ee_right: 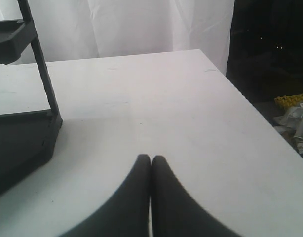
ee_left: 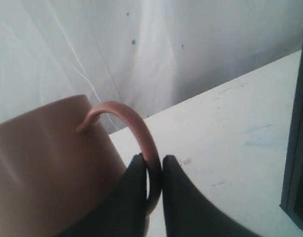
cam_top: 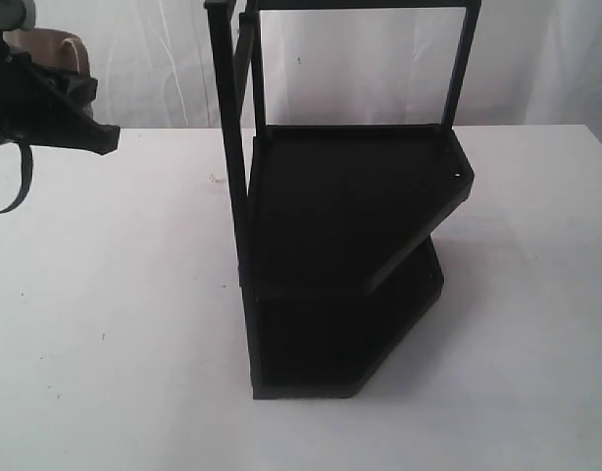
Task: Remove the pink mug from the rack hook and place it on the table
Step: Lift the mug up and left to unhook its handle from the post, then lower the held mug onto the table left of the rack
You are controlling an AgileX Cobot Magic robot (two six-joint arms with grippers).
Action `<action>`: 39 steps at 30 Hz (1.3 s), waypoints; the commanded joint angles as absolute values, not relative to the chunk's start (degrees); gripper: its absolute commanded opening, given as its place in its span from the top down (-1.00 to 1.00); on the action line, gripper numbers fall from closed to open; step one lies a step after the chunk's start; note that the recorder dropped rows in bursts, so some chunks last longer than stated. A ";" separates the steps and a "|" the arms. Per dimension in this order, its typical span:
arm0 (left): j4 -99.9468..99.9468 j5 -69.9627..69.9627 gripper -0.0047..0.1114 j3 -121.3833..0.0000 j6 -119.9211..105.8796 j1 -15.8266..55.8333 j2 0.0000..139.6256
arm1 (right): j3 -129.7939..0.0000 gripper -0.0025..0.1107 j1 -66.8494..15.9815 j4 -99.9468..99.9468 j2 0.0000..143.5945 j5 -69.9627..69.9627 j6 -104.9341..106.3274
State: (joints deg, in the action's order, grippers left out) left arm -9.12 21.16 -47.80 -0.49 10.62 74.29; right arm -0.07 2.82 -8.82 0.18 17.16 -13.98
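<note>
So the left gripper (ee_left: 152,174) is clamped on the pink mug (ee_left: 48,173), with both black fingers (ee_left: 183,202) pinching the thin loop handle (ee_left: 134,123) from either side. In the exterior view the mug only peeks out above the black arm, way up at about 10 o'clock in the frame, showing against the white curtain (cam_top: 379,69) behind. It's well apart from the rack (cam_top: 350,255) and not hanging on anything. As far as I can tell it's held up off the table (cam_top: 115,324) rather than resting on it. The rack is a black two-shelf thing with tall posts, sitting dead centre on the white tabletop. The mug side of the table, from roughly 7 to 9 o'clock of the rack, is just plain white with a few tiny specks. The right gripper (ee_right: 151,165) doesn't show in the exterior shot. Its own camera has the two fingers pressed together with nothing between them, some way above the table and out in front of the rack.
</note>
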 commanded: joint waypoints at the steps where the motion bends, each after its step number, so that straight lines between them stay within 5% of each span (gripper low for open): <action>1: -15.11 19.75 0.92 -48.19 18.12 10.46 74.45 | 0.00 0.96 2.66 -8.68 0.00 16.61 -13.86; 13: -15.95 67.94 0.92 -36.03 9.58 10.46 85.50 | 0.00 0.96 2.66 -8.68 0.00 16.61 -13.86; 39: -33.34 69.96 0.92 -36.15 6.76 10.46 104.11 | 0.00 0.96 2.66 -8.68 0.00 16.61 -13.86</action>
